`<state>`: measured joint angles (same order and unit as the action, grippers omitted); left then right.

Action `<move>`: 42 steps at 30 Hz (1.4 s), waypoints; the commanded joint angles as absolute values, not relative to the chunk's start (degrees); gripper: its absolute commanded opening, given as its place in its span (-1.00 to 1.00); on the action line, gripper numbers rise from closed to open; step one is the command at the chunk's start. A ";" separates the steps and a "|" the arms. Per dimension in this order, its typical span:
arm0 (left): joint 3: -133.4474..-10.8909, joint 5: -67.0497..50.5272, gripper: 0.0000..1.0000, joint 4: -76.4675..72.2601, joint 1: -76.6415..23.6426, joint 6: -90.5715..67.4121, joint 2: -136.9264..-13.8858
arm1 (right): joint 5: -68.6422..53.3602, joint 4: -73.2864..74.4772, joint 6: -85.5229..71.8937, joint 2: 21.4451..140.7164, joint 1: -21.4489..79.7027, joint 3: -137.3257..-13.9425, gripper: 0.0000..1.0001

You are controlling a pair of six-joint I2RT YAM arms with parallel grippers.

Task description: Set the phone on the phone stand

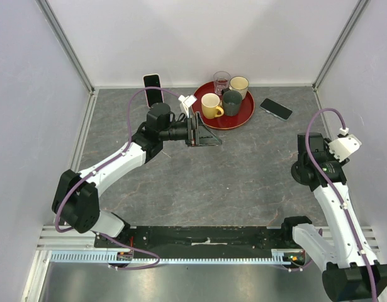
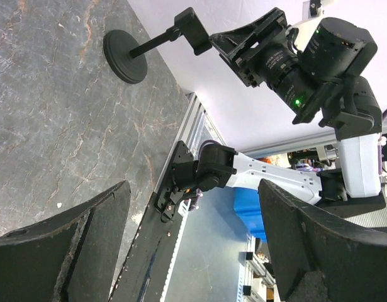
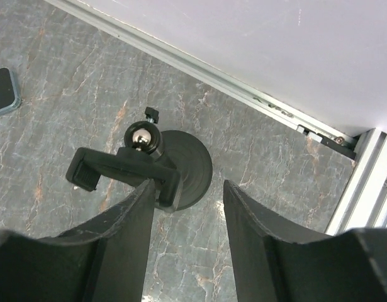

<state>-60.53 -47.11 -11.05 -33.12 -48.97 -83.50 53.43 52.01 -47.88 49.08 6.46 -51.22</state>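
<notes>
The black phone stand sits on its round base on the right side of the table, its clamp and ball joint on top; it also shows in the top view and, far off, in the left wrist view. My right gripper hangs just above it, jaws apart with nothing between them, the left finger in front of the clamp's end. A dark phone lies flat at the back right, its corner in the right wrist view. My left gripper is open and empty over mid-table.
A red tray at the back holds a yellow mug, a dark mug, a glass and a beige cup. A pink-rimmed phone stands upright at the back left. White walls enclose the table.
</notes>
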 commanded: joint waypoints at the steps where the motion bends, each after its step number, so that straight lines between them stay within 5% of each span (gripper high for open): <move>1: -60.29 -49.22 0.75 -13.89 -32.87 -51.24 -82.53 | 45.72 45.62 -42.28 49.57 1.50 -49.31 0.09; 11: -59.68 -49.75 0.75 -14.94 -32.78 -52.65 -84.20 | 41.31 40.78 -38.59 49.83 0.18 -46.58 0.04; 15: -59.59 -49.66 0.75 -15.12 -32.78 -52.65 -84.46 | 40.08 39.91 -38.06 49.92 0.26 -46.05 -0.18; 33: -59.50 -50.27 0.75 -15.73 -32.78 -53.26 -85.08 | 43.33 37.53 -35.69 52.03 -1.93 -47.46 -0.04; 37: -59.41 -50.10 0.75 -15.73 -32.78 -53.26 -84.99 | 43.68 36.74 -34.10 51.95 -1.93 -47.29 -0.20; 42: -59.41 -50.10 0.75 -15.82 -32.78 -53.26 -85.17 | 43.68 36.12 -32.79 50.45 -1.93 -46.76 -0.77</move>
